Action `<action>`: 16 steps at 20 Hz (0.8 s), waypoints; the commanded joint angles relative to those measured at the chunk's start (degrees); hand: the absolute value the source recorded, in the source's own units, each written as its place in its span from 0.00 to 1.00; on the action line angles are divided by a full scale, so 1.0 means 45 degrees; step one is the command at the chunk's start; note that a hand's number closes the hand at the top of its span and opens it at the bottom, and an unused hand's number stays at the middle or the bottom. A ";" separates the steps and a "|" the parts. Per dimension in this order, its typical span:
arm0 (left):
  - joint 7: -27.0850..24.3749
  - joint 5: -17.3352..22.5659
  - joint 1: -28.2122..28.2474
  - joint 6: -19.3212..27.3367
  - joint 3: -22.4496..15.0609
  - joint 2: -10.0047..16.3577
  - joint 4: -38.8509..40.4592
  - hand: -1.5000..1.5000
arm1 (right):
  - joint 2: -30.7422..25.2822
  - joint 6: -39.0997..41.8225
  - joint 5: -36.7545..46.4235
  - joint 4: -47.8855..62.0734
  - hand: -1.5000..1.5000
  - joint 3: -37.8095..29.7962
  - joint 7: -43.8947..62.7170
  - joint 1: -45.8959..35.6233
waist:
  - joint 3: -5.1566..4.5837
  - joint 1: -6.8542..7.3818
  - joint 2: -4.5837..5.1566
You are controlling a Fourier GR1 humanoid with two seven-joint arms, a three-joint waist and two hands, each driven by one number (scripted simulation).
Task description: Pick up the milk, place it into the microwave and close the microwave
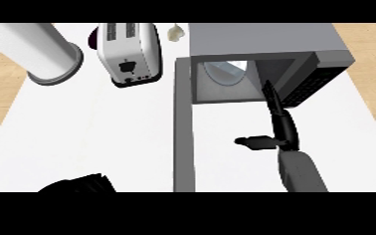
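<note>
microwave [323,47]: its door [183,129] is swung wide open.
milk [236,68]: a pale shape inside the microwave, hard to see well.
right hand [283,127]: fingers straight, thumb out sideways, holding nothing, tips at the microwave's mouth.
left hand [77,184]: low in the left corner; i cannot tell if it is open or closed.
toaster [131,55]: left of the door.

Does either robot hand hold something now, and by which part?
The black right hand holds nothing: its fingers are straight and point into the open grey microwave. The left hand is mostly out of view, so I cannot tell.
</note>
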 commanded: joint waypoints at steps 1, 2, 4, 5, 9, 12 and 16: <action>0.0631 0.0020 -0.0857 -0.0083 0.0132 0.0355 0.0485 1.00 | 0.0051 0.0775 -0.0368 -0.3037 0.00 0.0705 0.0231 0.2719 | -0.0011 -0.0110 0.0012; 0.0241 -0.0976 -0.1079 0.0342 -0.0671 -0.0014 0.0793 1.00 | 0.0015 0.0725 -0.0184 -0.4040 0.00 0.0842 0.0746 0.3155 | -0.0013 -0.0065 0.0019; 0.0406 -0.1489 -0.2001 0.0741 -0.0993 -0.0016 0.1582 1.00 | 0.0006 0.1034 -0.0467 -0.5388 0.00 0.1206 0.1014 0.4380 | -0.0009 -0.0061 0.0064; 0.0792 -0.2076 -0.2550 0.1281 -0.1406 -0.0016 0.1668 1.00 | -0.0337 0.1372 -0.0774 -0.5886 0.00 0.0998 0.1100 0.4612 | -0.0005 -0.0152 0.0071; -0.0349 -0.3343 -0.3916 0.1378 -0.1835 -0.0018 0.3608 1.00 | -0.0344 0.1003 -0.0692 -0.8371 0.00 0.1131 0.1589 0.6714 | 0.0001 0.0137 0.0149; 0.0891 -0.3082 -0.5123 0.1212 -0.2554 -0.0018 0.4718 1.00 | -0.0823 0.1703 -0.1262 -0.9436 0.00 0.0787 0.1582 0.7888 | 0.0012 0.0084 0.0186; 0.0661 -0.4409 -0.6836 0.1286 -0.3745 -0.0013 0.7100 1.00 | -0.0821 0.1772 -0.1464 -1.0306 0.00 0.0661 0.1537 0.8541 | 0.0012 -0.0004 0.0218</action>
